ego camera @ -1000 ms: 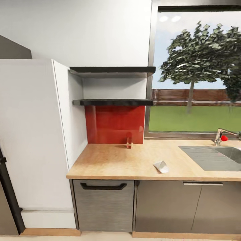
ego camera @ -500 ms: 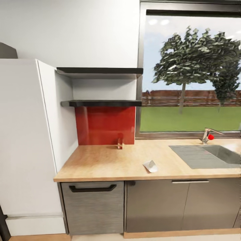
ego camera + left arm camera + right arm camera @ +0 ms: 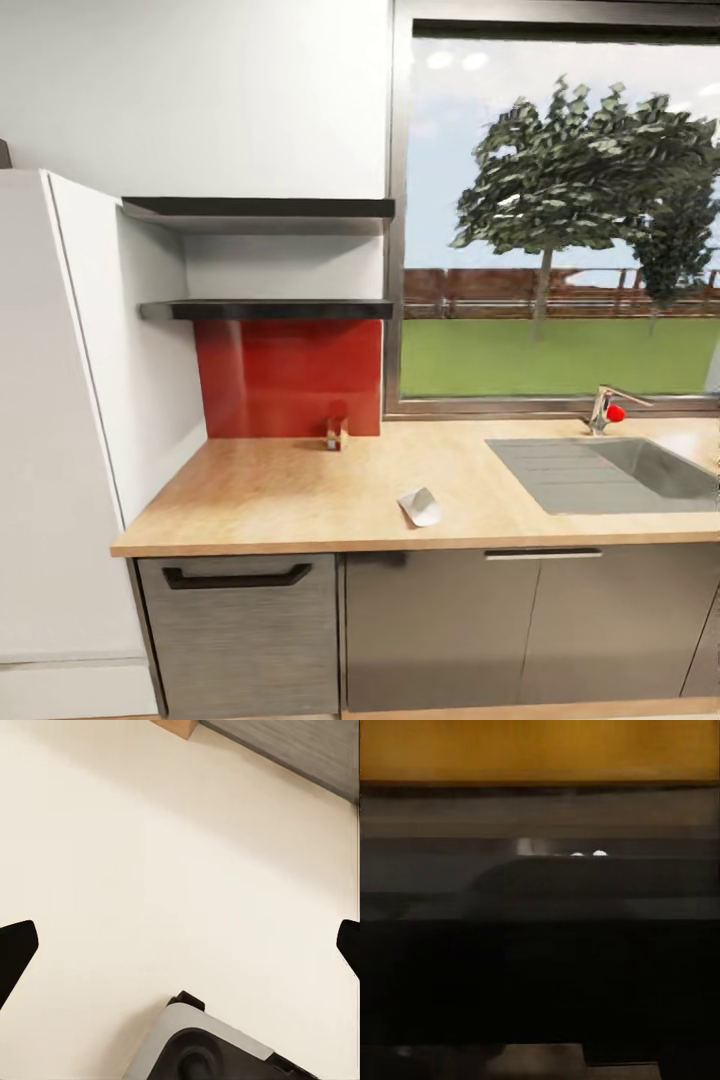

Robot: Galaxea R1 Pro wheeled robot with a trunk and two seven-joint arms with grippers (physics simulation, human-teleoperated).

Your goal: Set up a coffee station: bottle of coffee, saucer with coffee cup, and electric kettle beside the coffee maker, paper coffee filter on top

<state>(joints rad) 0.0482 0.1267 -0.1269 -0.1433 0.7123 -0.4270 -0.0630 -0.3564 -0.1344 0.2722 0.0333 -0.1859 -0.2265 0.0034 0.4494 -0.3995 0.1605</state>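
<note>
The kitchen countertop (image 3: 300, 490) runs light and wood-grained across the head view over grey cabinet fronts. A white folded paper coffee filter (image 3: 420, 507) lies on it near the front edge, left of the sink. On the wall above the red backsplash hangs the thin black kitchen shelf (image 3: 265, 310), with a thicker black shelf (image 3: 260, 208) over it. The coffee maker, bottle of coffee, saucer, coffee cup and electric kettle are out of view. My left gripper (image 3: 180, 945) is open wide over pale floor, its dark fingertips (image 3: 15, 952) at the picture's edges. The right wrist view is dark and blurred.
A small red and wooden object (image 3: 336, 432) stands against the backsplash. A grey sink (image 3: 610, 470) with a tap (image 3: 606, 408) sits at the right under a big window. A tall white cabinet (image 3: 50, 420) closes the counter's left end. A handled grey appliance front (image 3: 240, 630) is below.
The whole head picture has slid left and slightly down, so the camera has moved rightward along the counter. The filter and the small object keep their places on the worktop.
</note>
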